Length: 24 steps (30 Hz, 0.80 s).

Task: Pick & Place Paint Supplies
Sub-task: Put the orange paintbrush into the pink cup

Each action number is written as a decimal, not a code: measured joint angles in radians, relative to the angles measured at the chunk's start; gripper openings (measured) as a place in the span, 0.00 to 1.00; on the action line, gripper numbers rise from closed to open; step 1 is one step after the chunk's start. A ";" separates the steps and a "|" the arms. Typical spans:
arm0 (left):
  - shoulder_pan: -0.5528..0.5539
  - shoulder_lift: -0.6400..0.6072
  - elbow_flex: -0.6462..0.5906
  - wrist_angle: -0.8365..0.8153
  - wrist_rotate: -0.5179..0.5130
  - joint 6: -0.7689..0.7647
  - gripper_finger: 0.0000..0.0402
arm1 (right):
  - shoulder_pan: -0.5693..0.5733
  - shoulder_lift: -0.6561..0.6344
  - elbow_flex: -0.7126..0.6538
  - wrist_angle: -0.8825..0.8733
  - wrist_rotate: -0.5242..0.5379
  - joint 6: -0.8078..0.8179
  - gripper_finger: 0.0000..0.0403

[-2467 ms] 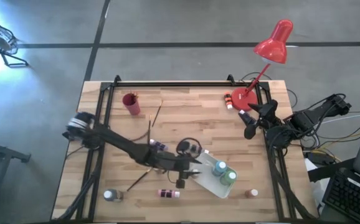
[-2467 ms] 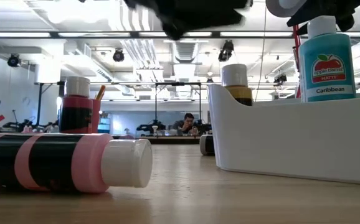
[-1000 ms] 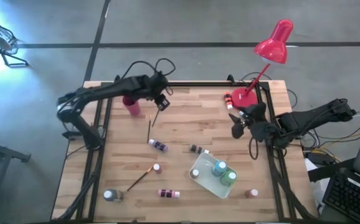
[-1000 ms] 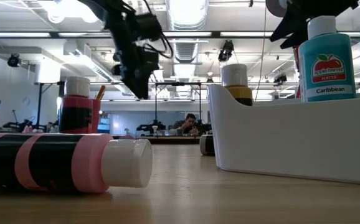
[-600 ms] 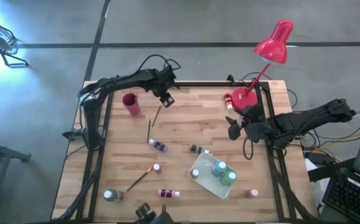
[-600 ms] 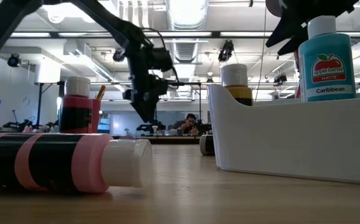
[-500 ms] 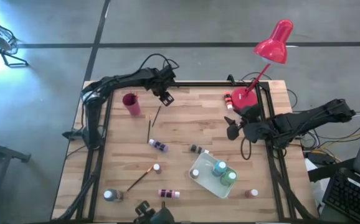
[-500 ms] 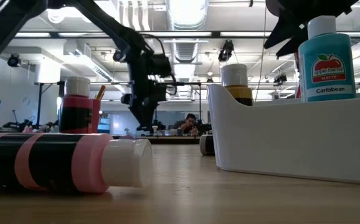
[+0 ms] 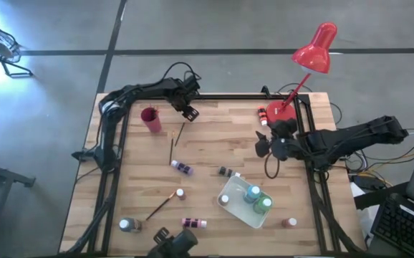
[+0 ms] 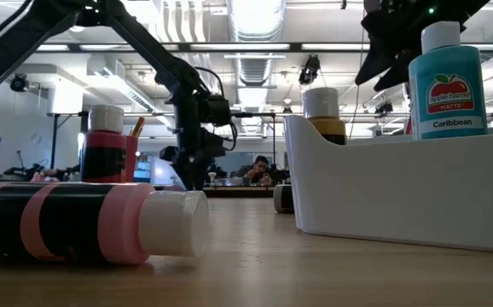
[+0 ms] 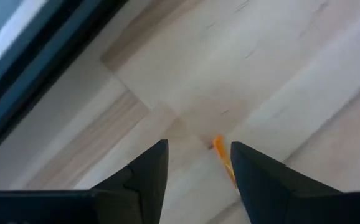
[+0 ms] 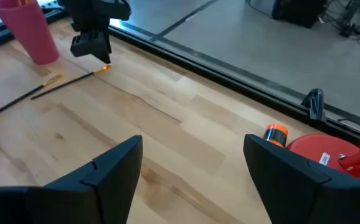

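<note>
My left gripper [image 9: 186,112] is open near the table's far edge, pointing down over the orange-tipped end [image 11: 221,154] of a thin dark paintbrush [image 9: 178,133]. The tip lies on the wood between the fingers, close to one finger; I see no touch. A second brush [image 9: 171,148] lies beside it. My right gripper [image 9: 263,146] is open and holds nothing, right of the table's middle. A white tray [image 9: 236,211] holds a teal bottle [image 9: 253,192] and a green bottle [image 9: 265,203]. Purple bottles [image 9: 183,168] lie on the table.
A pink cup [image 9: 150,118] stands left of my left gripper. A red desk lamp [image 9: 314,50] has its base [image 9: 281,111] at the far right corner, with an orange bottle [image 9: 262,114] beside it. More bottles [image 9: 193,223] and a brush [image 9: 160,206] lie near the near edge. A dark object [image 9: 172,244] shows there.
My left gripper has come down toward the table over the brush's orange tip, moving across the table to near the far edge. My right gripper has moved a little toward the table's left. The bottles, brushes and tray have kept their places.
</note>
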 joint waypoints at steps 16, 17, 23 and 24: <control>-0.006 0.005 -0.039 0.033 0.040 -0.032 0.38 | -0.025 0.012 0.000 -0.001 -0.049 -0.009 0.61; -0.006 0.005 -0.047 0.039 0.044 -0.034 0.38 | -0.025 0.012 0.000 -0.001 -0.049 -0.011 0.62; -0.007 0.000 -0.078 0.078 0.078 -0.054 0.38 | -0.025 0.012 0.000 0.002 -0.049 -0.013 0.66; -0.008 -0.001 -0.081 0.084 0.075 -0.054 0.38 | -0.025 0.012 0.000 0.003 -0.049 -0.013 0.67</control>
